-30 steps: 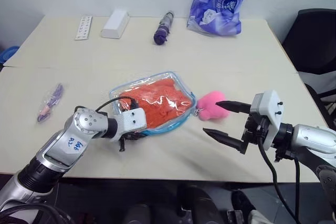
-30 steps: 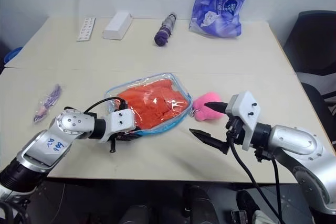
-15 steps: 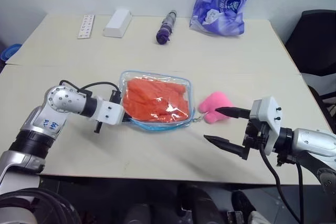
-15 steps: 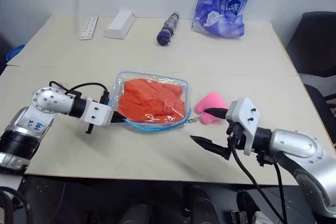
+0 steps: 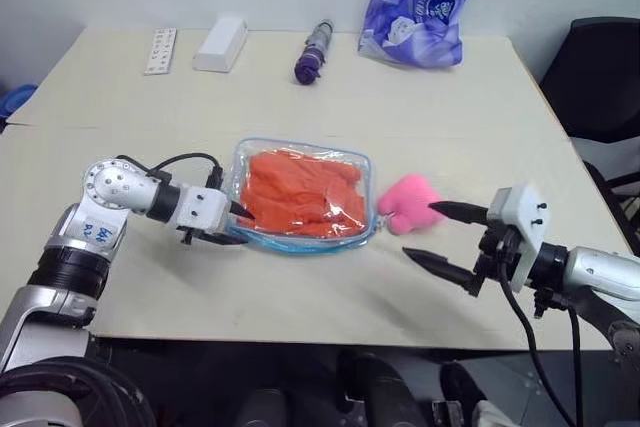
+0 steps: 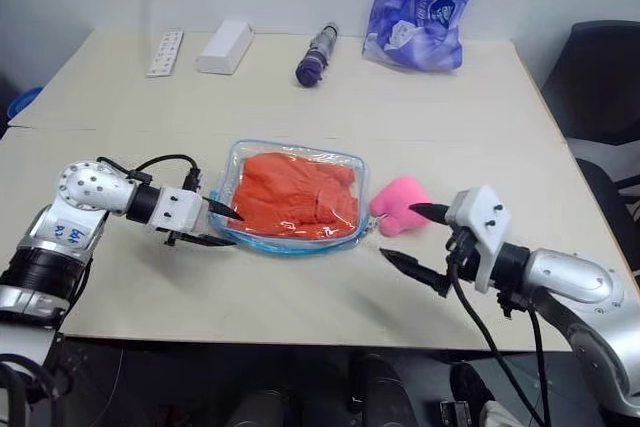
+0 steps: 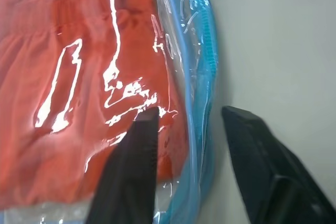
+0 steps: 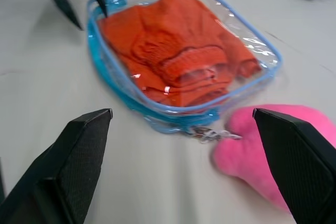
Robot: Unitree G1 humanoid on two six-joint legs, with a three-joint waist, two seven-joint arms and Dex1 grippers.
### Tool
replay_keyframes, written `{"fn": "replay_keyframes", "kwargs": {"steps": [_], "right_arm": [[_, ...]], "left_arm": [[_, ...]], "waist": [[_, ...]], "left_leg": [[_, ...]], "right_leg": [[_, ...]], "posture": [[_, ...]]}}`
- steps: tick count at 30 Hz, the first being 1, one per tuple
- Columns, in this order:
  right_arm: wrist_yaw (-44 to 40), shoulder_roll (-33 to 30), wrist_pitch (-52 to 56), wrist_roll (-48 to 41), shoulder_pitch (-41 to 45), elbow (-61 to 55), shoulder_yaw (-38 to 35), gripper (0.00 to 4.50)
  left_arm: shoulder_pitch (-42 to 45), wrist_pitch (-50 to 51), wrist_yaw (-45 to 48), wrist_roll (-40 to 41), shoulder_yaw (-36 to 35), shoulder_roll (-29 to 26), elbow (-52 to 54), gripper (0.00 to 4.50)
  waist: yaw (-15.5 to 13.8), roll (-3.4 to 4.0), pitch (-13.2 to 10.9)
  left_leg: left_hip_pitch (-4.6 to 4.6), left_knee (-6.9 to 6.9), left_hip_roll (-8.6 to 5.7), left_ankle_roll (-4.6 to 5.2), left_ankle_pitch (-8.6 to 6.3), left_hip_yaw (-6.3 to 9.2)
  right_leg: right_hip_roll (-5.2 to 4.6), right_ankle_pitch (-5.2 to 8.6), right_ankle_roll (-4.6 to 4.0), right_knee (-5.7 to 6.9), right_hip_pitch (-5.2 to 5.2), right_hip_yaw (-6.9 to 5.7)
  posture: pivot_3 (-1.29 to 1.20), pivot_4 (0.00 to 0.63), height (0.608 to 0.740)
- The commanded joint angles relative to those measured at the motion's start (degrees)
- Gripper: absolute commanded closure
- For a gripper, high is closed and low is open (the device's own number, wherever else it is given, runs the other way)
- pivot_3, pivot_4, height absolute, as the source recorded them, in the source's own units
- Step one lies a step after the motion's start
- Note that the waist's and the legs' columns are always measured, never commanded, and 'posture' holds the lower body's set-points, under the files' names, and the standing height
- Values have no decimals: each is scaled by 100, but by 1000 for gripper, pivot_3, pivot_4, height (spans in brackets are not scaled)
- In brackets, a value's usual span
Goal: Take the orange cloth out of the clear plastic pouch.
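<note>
Black and spread apart, my right fingers (image 5: 437, 234) hang over the near side of the counter (image 5: 330, 297) at about four o'clock from the pouch, holding nothing, one tip just beside the pink pompom (image 5: 408, 204). My left fingers (image 5: 235, 224) are parted too, set at the nine o'clock end of the clear plastic pouch (image 5: 300, 195); in the left wrist view one finger lies over the plastic above the cloth and the other stands outside the light blue edging, not clamped on it. The orange cloth (image 5: 298, 193) lies folded inside the pouch, flat at the middle of the counter, the pompom at its three o'clock end. Farther off, toward twelve o'clock, lie a white box (image 5: 220, 43), a flat white strip (image 5: 159, 51), a purple tube-like thing (image 5: 311, 53) and a purple-blue printed bag (image 5: 422, 2).
</note>
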State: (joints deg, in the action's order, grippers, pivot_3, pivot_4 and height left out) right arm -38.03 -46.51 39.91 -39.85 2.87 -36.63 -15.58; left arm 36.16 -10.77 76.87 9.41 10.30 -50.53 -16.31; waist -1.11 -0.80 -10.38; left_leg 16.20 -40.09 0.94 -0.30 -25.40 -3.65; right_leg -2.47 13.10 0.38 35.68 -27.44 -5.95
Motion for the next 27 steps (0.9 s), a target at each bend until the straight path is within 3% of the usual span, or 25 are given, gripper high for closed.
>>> {"fn": "replay_keyframes", "kwargs": {"steps": [1,5,9,12,16,24,27], "right_arm": [[287,168,-152,263,200,493,-130,0],[441,487,-154,511,677,1361,136,0],[328,914,-358,876,1370,2683,580,0],[80,1066,-466,998,1656,3337,789,581],[-181,1104,-564,1020,1704,3570,835,1913],[-341,892,-408,453,1049,2255,129,4432],[-615,926,-817,202,744,1306,-71,4471]], "left_arm": [[-402,2294,-237,1333,-851,-404,1558,1576],[-717,4390,-684,2657,-1627,-683,2676,1576],[-747,5105,-1114,3228,-2064,-592,3146,1576],[-713,5092,-1233,3109,-2029,-595,3241,1550],[-677,5005,-1372,2987,-1978,-568,3267,1550],[-748,4765,-1426,2730,-1890,-560,3243,1550],[-643,4733,-1409,2697,-1800,-500,3165,1550]], "waist": [[9,0,0],[32,0,0],[96,1,0],[120,2,-1],[120,3,-1],[108,6,-3],[107,7,-3]], "left_leg": [[1,0,2,0,0,7],[2,1,1,0,0,20],[2,2,-1,-1,1,16],[2,2,-2,-6,3,15],[-1,0,-2,-8,5,15],[-1,-2,-2,-10,6,17],[-1,-1,-2,-11,5,20]], "right_leg": [[0,0,0,0,-1,2],[-1,0,0,0,1,9],[-2,1,-1,-2,9,16],[-1,1,-2,12,4,17],[-1,2,-3,12,-3,14],[-5,1,-2,6,-6,8],[-4,1,-2,6,-3,9]], "posture": [[0,150,740],[0,150,740],[0,150,740],[0,150,740],[0,150,740],[0,150,740],[0,150,740]]}}
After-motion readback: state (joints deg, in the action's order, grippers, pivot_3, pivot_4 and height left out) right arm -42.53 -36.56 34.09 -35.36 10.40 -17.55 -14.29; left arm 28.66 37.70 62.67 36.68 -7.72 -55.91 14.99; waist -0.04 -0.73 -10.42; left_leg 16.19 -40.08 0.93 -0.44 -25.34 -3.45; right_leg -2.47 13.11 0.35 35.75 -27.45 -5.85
